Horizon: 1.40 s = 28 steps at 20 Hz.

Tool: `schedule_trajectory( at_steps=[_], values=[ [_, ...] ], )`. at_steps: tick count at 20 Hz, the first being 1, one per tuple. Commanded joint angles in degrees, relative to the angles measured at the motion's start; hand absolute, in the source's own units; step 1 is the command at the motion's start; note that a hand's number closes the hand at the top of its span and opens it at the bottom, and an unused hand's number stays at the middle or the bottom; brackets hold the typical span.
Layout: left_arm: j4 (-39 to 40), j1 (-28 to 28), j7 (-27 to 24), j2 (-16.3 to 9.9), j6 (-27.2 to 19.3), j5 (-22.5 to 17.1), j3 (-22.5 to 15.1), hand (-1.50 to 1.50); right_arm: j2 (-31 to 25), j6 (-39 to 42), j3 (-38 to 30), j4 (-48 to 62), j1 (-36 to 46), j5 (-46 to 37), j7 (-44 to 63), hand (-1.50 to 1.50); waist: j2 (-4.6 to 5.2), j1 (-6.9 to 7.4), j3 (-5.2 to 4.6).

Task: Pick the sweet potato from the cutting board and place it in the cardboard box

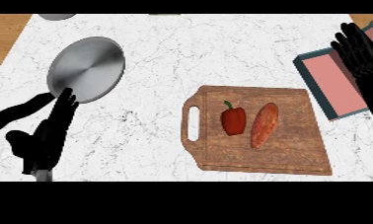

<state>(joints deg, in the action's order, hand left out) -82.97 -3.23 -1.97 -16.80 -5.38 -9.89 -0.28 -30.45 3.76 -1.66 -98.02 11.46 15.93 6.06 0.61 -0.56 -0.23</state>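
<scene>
Your sweet potato (264, 125) lies on the wooden cutting board (291, 156) just right of a red pepper (234, 120), the box (331, 84) waits at the right edge, and both your left hand (45, 136) and right hand (358, 53) rest open, fingers straight

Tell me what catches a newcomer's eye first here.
A wooden cutting board lies right of centre, carrying a red bell pepper and a sweet potato side by side. A round metal plate sits upper left, above the open left hand.
</scene>
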Motion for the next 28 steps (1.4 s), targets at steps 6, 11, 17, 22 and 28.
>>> schedule_trajectory(
  at_steps=[6,11,17,22,28],
  values=[
    [-3.99,3.44,0.55,1.68,-4.87,-3.13,5.39,0.00,8.83,-26.97,-21.49,4.16,-14.80,-0.86,0.51,1.50,-2.41,-9.18,0.63],
    [-7.70,4.51,4.98,3.37,-3.86,-4.42,2.21,0.00,13.86,-39.15,-16.23,4.63,-29.79,-17.52,-1.58,-1.50,-1.17,-3.65,0.24],
    [-12.54,8.42,12.72,4.32,-7.16,-2.32,-0.88,0.00,12.62,-36.19,-7.72,-16.53,-43.71,-27.17,4.27,-1.50,-0.78,-0.61,0.10],
    [-11.87,7.62,11.79,4.22,-6.12,-1.41,-1.97,0.00,3.39,-23.40,-2.26,-21.90,-48.22,-29.89,17.49,-1.50,-0.38,0.52,-0.02],
    [-12.50,8.34,12.40,4.74,-5.20,-2.55,-1.81,0.00,-3.22,-14.47,-2.77,-37.47,-43.97,-23.45,42.04,-1.50,-0.40,1.18,0.05]
  ],
)
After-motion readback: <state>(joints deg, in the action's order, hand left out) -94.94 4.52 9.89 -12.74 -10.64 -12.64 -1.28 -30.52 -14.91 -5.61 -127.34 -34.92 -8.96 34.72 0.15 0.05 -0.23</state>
